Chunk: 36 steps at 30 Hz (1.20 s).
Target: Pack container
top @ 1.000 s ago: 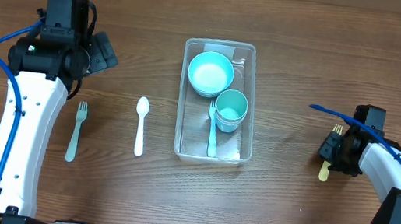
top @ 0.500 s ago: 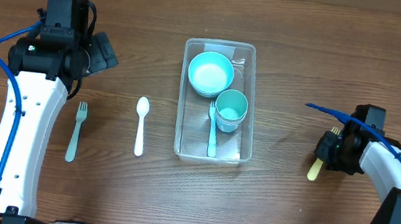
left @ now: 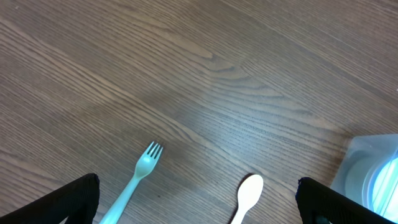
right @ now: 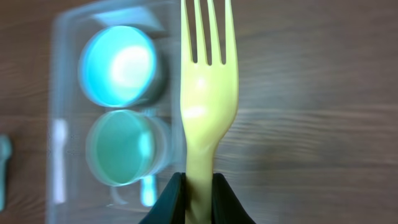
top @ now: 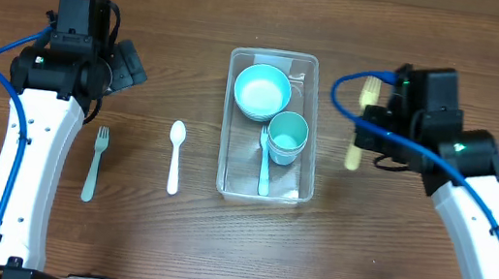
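The clear container [top: 310,67] stands mid-table and holds a teal bowl [top: 262,91], a teal cup [top: 287,135] and a teal utensil [top: 264,166]. My right gripper [top: 369,127] is shut on a yellow fork [top: 361,126] and holds it above the table just right of the container. In the right wrist view the yellow fork [right: 207,87] points up from the shut right gripper [right: 199,186], with the container [right: 62,37] at the left. My left gripper [left: 196,199] is open above a teal fork [left: 134,183] and a white spoon [left: 245,196].
The teal fork [top: 93,164] and the white spoon [top: 176,156] lie on the wooden table left of the container. The left arm [top: 36,129] stands along the left side, the right arm [top: 483,221] along the right.
My right gripper has lifted the yellow fork from the table at the far right and carried it up and left, close to the container's right side. The left arm has not moved.
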Tool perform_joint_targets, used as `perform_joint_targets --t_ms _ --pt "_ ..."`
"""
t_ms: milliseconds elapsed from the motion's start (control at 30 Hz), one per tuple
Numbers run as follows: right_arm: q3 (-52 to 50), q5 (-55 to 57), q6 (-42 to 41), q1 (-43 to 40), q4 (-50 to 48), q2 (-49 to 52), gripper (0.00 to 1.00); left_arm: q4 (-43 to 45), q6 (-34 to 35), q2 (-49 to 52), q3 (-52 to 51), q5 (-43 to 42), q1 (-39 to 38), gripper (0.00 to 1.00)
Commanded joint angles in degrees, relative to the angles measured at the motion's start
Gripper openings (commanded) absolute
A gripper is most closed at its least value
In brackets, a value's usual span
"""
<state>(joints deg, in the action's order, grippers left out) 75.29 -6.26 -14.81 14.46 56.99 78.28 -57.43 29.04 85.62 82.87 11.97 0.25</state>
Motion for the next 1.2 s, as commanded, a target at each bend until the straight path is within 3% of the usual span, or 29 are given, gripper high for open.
perform_joint_targets --t_ms 0,100,267,433,633,667,733,800,967,1100,1167 --pt "1.99 -0.02 -4.33 8.63 -1.81 -0.87 0.04 0.07 0.98 0.33 0.42 -0.22 0.11 1.0" --pt "1.97 0.2 -6.73 17.55 -6.93 -0.68 0.04 0.07 0.98 0.33 0.42 -0.22 0.11 1.0" --pt "1.97 1.51 -8.0 24.98 -11.41 5.25 0.04 0.07 0.98 0.33 0.42 -0.22 0.11 1.0" --pt "1.97 1.44 -7.96 27.23 -15.34 16.37 0.04 0.07 0.98 0.33 0.42 -0.22 0.11 1.0" --pt "1.95 2.32 -7.69 27.23 -15.34 20.15 0.04 0.07 0.98 0.33 0.42 -0.22 0.11 1.0" --pt "1.95 2.27 -7.69 27.23 -15.3 20.15 0.06 0.07 0.98 0.33 0.42 -0.22 0.11 1.0" --pt "1.95 2.29 -7.69 27.23 -14.21 20.15 0.25 0.07 0.98 0.33 0.42 -0.22 0.11 1.0" --pt "2.01 2.29 -7.5 27.23 -13.22 20.09 0.37 0.07 0.98 0.33 0.42 -0.22 0.11 1.0" --pt "4.39 2.84 -6.03 27.21 -12.61 14.91 0.41 0.07 0.98 0.33 0.42 -0.22 0.11 1.0" --pt "12.94 14.62 -6.25 25.9 -0.94 4.17 0.42 0.07 0.98 0.33 0.42 -0.22 0.11 1.0" --pt "14.6 21.46 -6.32 23.93 4.42 -1.42 0.49 0.07 0.98 0.33 0.42 -0.22 0.11 1.0"
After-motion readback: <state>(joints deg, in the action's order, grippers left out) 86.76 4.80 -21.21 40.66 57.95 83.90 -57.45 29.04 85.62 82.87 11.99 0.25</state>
